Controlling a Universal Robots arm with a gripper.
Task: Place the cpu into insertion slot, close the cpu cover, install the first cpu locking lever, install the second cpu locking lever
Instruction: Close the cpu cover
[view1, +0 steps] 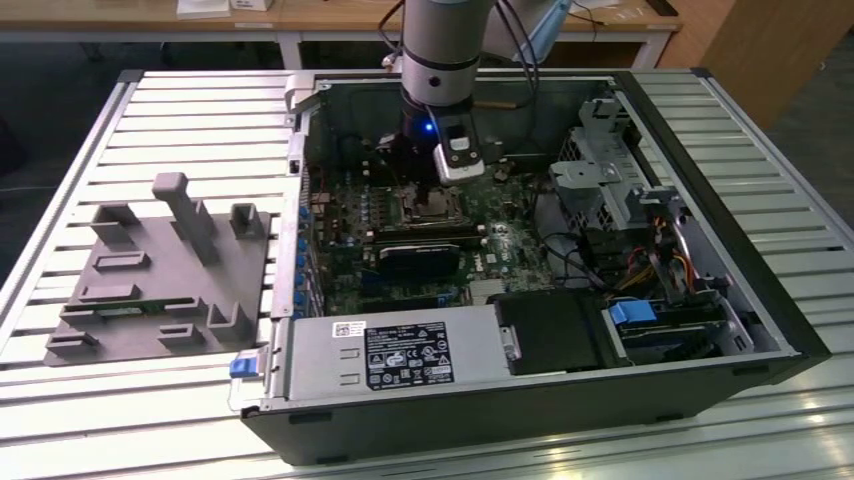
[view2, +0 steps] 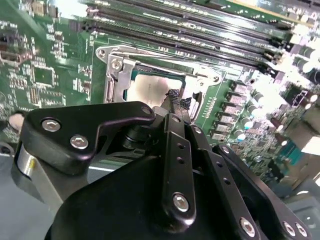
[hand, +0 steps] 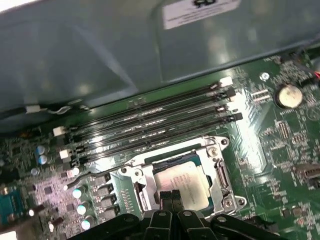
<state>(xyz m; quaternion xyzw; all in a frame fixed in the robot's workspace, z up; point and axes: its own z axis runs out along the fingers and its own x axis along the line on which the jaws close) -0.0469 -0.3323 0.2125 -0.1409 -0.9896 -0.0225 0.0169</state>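
Note:
The cpu (hand: 181, 181) lies flat in the insertion slot (hand: 220, 172), its silver top showing through the window of the cpu cover (hand: 134, 173), which lies down over it. In the second wrist view the cpu (view2: 147, 90) sits framed by the cover (view2: 120, 67). My gripper (hand: 169, 196) hangs right over the chip's edge with its black fingertips pressed together and nothing between them; it also appears in the second wrist view (view2: 175, 97). A thin wire lever (hand: 95, 173) runs out from one side of the socket. In the exterior view the gripper (view1: 454, 178) hovers above the socket (view1: 424, 210) inside the open case.
Long black memory slots (hand: 150, 125) run beside the socket, with the case wall (hand: 100, 50) beyond them and a coin battery (hand: 286, 95) nearby. A power supply (view1: 387, 355) and drive cage (view1: 601, 170) crowd the case. A grey fixture (view1: 160, 270) stands on the exterior view's left.

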